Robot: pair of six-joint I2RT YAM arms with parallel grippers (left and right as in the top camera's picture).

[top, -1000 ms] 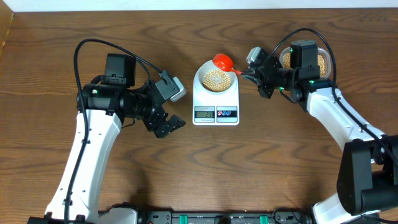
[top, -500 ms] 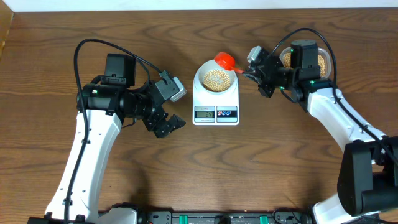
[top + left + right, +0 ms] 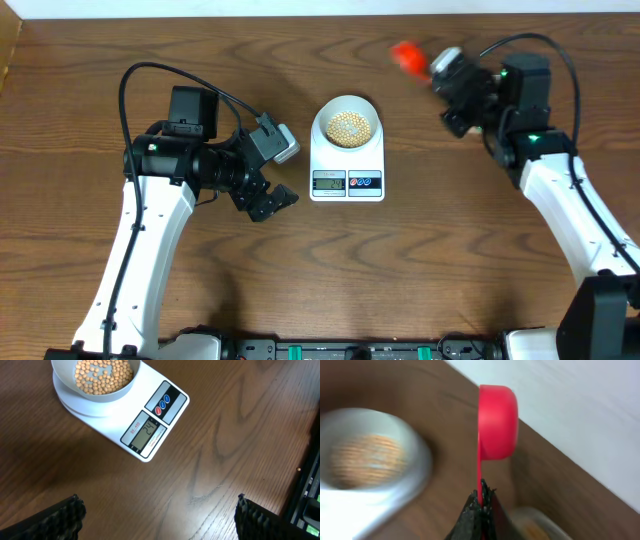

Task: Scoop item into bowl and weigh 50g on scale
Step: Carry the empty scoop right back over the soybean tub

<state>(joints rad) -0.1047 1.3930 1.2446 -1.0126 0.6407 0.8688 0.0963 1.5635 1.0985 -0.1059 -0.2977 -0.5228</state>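
The bowl [image 3: 321, 125] sits on the platform of the scale [image 3: 378, 162] at the middle of the bench [image 3: 450, 270], with the beans [image 3: 346, 126] covering its bottom. In the left wrist view the grey display [image 3: 147, 431] reads what looks like 24, next to the red and blue buttons [image 3: 164, 402]. The left claw [image 3: 268, 200] hangs just left of the scale, fingers spread wide and holding nothing. The right claw [image 3: 481, 502] is pinched on the thin handle of a red scoop [image 3: 497, 422], up near the bench's far edge and well right of the bowl. The scoop is motion-blurred from overhead, and its inside cannot be seen
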